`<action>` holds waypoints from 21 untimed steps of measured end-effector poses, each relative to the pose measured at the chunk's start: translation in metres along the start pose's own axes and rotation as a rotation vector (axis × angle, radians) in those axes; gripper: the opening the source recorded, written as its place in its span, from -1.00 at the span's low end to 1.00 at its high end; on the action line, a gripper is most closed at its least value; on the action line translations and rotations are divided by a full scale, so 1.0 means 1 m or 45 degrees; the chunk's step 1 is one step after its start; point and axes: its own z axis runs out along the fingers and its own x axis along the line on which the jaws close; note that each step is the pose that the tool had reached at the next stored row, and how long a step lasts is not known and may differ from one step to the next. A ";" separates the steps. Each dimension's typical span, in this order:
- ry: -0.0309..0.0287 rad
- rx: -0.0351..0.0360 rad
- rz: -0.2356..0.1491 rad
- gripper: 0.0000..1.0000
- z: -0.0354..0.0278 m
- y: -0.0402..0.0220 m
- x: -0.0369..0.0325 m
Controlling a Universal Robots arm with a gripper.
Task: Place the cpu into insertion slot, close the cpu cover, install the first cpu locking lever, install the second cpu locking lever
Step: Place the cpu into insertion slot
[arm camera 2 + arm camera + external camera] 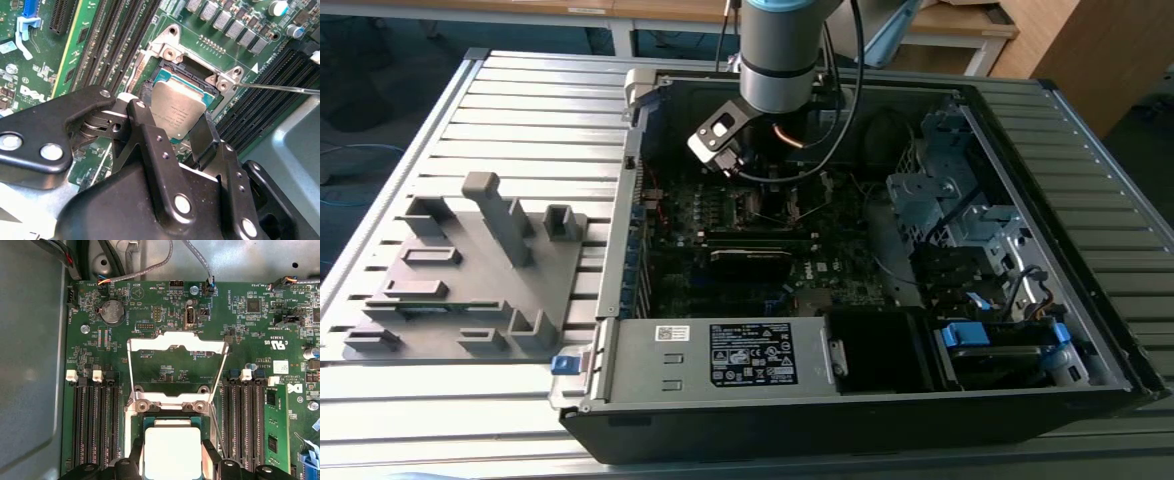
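Right up close in the second wrist view, the claw [172, 111] has its two black fingers [145, 100] squeezed onto opposite edges of the chip [182, 105], so it is gripping it, not open. The chip, silver top up, sits square over the socket [190, 76], and from here I'd judge it is either just seated or a hair from it (I can't tell if it has dropped fully home). So step one looks all but done, with the claw not let go. Just beyond the chip in the first wrist view, the cover [150, 342] stands swung up on its hinge, wide open, the green board [150, 315] showing through its window. That step is not yet done. A thin wire lever [280, 89] pokes out sideways from the socket's corner, unlatched by the look of it, so both lever steps remain too. Further off, the exterior view has the arm [781, 50] reaching down into the open computer case [854, 430] on the slatted table [520, 110], a grey holder rack [467, 270] lying at the exterior view's left.
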 end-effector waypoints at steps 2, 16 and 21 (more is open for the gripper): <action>0.0000 0.0000 0.000 0.07 0.0009 0.0000 0.0000; -0.0001 0.0000 0.000 0.07 0.0024 0.0011 0.0000; 0.0003 -0.0001 0.000 0.07 0.0029 0.0011 0.0001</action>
